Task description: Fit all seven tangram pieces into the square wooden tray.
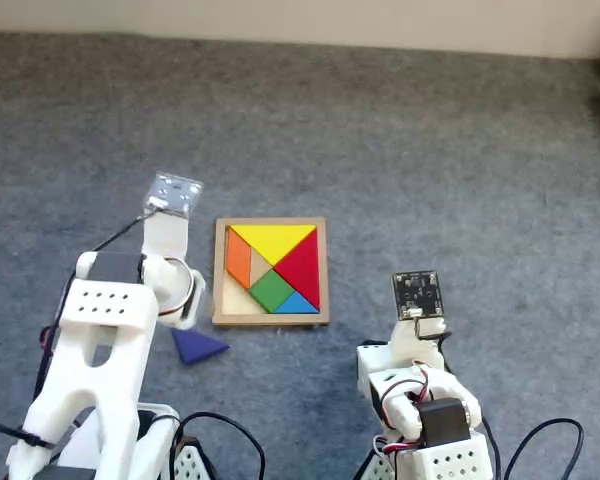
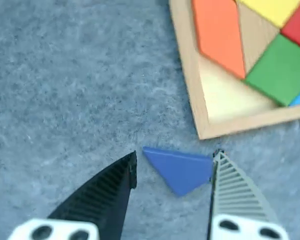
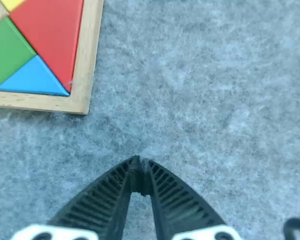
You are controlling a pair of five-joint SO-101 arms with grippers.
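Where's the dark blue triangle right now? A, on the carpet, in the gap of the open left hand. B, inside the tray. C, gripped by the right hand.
A: the dark blue triangle lies on the carpet outside the tray, in the gap of the open left hand.

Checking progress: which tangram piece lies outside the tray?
The dark blue triangle, on the carpet between the left hand's open jaws; the others sit inside the tray.

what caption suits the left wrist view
Open left tool straddles the dark blue triangle beside the square wooden tray.
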